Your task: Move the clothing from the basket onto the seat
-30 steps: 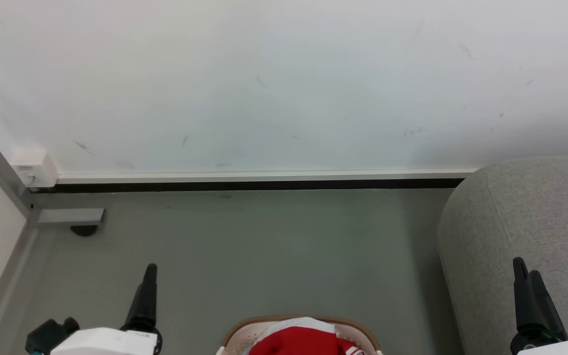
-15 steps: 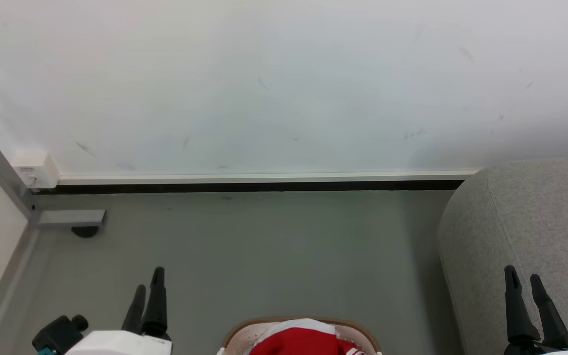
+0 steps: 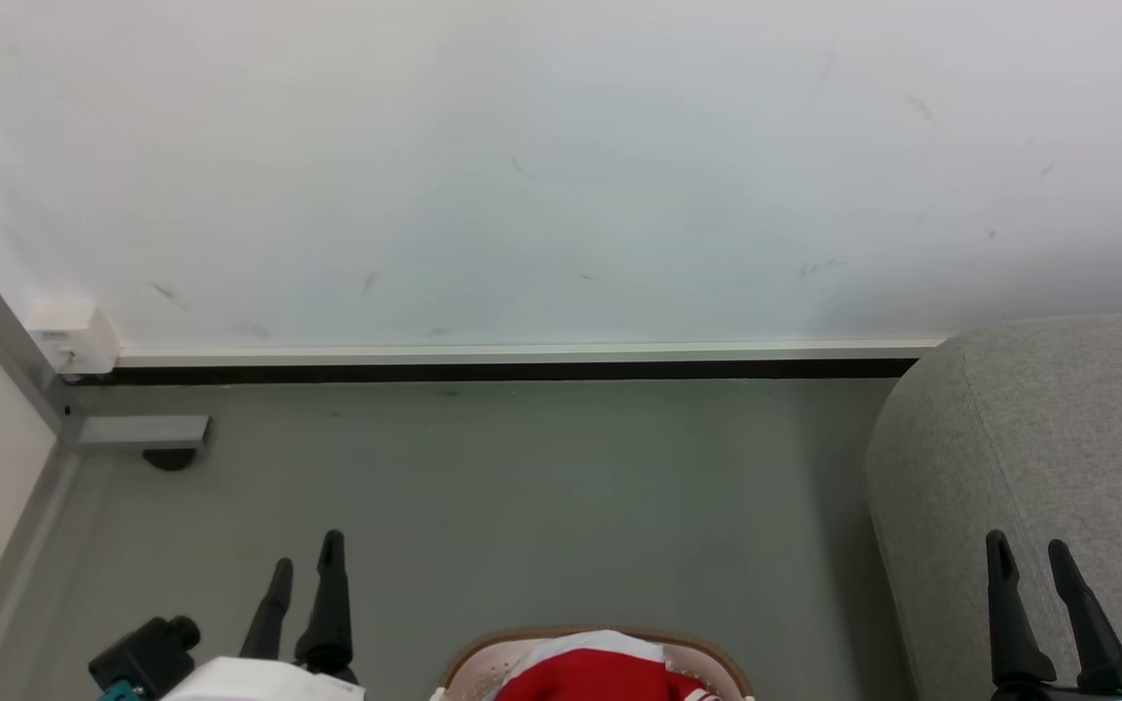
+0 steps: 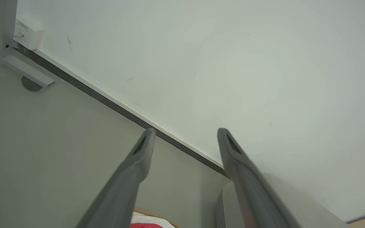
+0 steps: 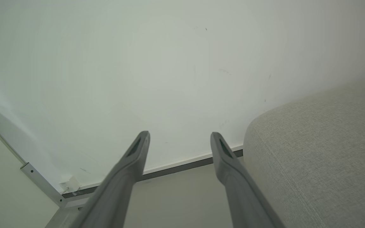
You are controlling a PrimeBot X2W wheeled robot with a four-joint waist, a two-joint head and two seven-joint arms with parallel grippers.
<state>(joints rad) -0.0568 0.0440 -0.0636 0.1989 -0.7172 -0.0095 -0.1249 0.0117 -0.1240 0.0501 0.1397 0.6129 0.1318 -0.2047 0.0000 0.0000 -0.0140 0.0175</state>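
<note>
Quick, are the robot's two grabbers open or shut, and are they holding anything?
Left gripper: open, holding nothing.
Right gripper: open, holding nothing.

Seen from the head, bare floor (image 3: 542, 487) lies open from the basket (image 3: 522, 635) at 6 o'clock toward 12 o'clock, where the wall (image 3: 561, 175) closes it. At 3 o'clock the seat (image 3: 1058, 428) rises beside the floor, its top bare. At 9 to 10 o'clock a metal frame (image 3: 137, 428) and its foot (image 3: 169, 458) crowd the corner.
</note>
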